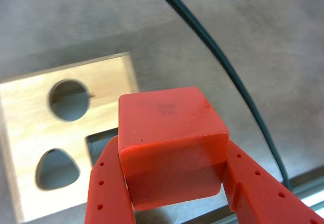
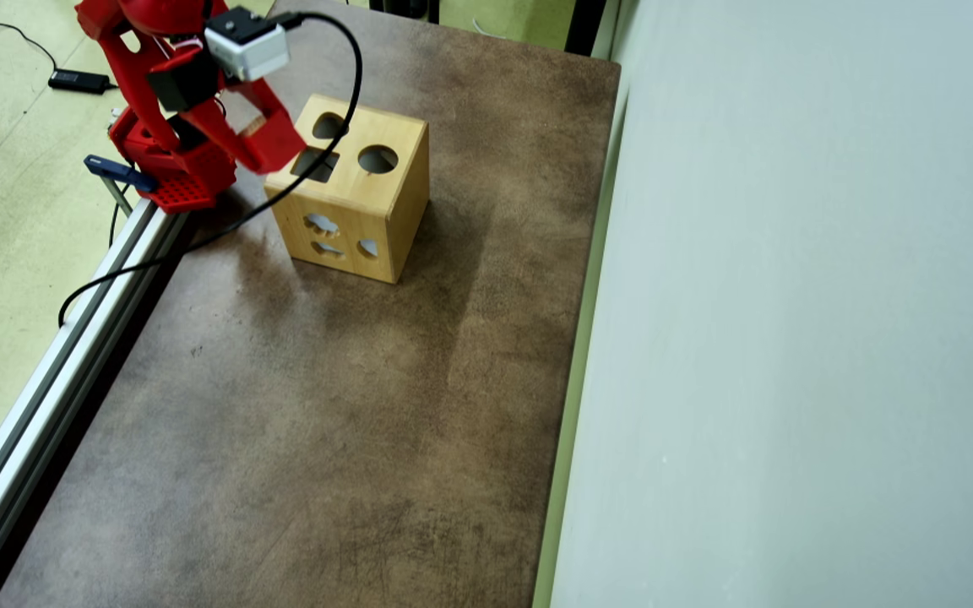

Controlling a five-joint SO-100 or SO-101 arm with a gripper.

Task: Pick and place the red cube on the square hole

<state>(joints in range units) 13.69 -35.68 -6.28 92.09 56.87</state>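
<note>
Wrist view: gripper clamped on the red cube, one red finger pressed against each side face. Cube is off the table, held above the wooden box. The square hole shows only as a dark corner, just left of the cube and partly hidden behind it. Round hole and rounded-triangle hole lie further left. Cube edges look slightly turned against the hole's edges.

Overhead view: gripper sits at the box's left top edge; the cube is not clearly told apart from the red arm parts. Square hole lies just right of the fingertips. Judgement: a short shift toward the box centre, plus a small wrist turn, before lowering.
</note>
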